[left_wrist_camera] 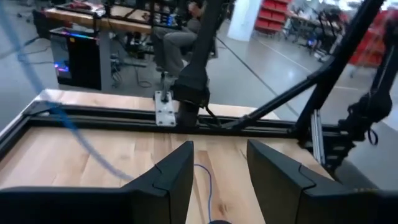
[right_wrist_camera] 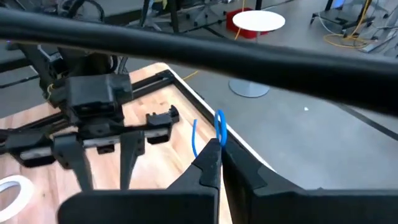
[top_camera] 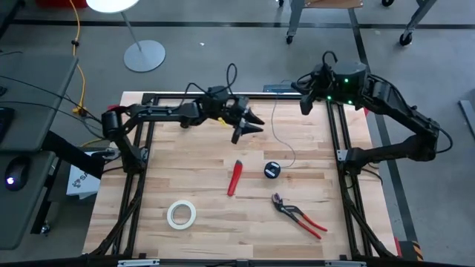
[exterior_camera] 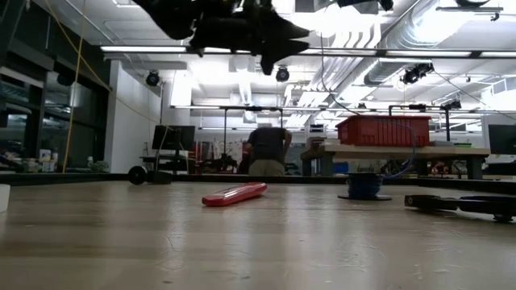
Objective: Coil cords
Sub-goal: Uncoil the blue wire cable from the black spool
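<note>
The blue-violet wire [top_camera: 276,126] runs from my right gripper [right_wrist_camera: 219,149], where its end is pinched between closed fingers above the worktop's [top_camera: 208,230] far edge, down in a slack curve to the small black spool [top_camera: 272,170] lying flat on the wood. From the left wrist camera I see a strand of it on the boards just ahead of and between my left gripper's [left_wrist_camera: 217,180] fingers, which stand apart and hold nothing, raised over the worktop well short of the spool.

I judge this wire nearly weightless, floppy and springy: it will kink, slip from a loose pinch and drag the light spool if I pull. I'd grip it close to the spool, keeping gentle tension against the right pinch. The red-handled cutter [top_camera: 235,178], pliers [top_camera: 298,215] and white tape roll [top_camera: 181,214] lie nearer me, apart from the wire.
</note>
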Motion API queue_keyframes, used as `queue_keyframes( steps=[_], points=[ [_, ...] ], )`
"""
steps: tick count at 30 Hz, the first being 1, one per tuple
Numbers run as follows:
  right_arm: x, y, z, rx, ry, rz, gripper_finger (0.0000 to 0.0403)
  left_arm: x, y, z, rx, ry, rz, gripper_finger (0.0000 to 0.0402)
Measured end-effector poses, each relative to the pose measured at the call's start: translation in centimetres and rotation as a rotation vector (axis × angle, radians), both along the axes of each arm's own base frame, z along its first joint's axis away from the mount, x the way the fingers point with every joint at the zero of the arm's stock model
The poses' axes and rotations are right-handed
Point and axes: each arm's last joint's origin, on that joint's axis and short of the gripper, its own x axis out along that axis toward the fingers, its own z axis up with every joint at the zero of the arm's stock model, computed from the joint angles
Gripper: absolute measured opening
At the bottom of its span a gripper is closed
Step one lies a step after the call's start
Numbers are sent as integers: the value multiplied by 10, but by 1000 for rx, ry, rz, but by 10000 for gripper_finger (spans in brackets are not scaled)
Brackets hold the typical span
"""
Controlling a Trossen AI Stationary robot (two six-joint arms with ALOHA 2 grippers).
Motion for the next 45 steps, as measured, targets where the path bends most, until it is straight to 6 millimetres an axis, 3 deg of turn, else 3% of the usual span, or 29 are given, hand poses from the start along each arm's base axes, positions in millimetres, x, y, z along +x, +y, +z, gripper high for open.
queue_keyframes(
  steps=[9,21,31,35,45],
  points=[
    [4,1,7,-31,-81,12,0,33,-10,-21,13,37,-48,145],
    [6,-2,16,-95,-149,-5,0,38,-18,-54,-39,244,28,145],
    [7,-3,22,-144,-200,2,0,73,-44,-104,-191,151,27,145],
    [7,-3,22,-134,-206,-2,0,84,-53,-130,-178,219,89,145],
    [21,-7,24,-110,-282,34,0,123,-66,-141,-114,185,119,145]
  ],
)
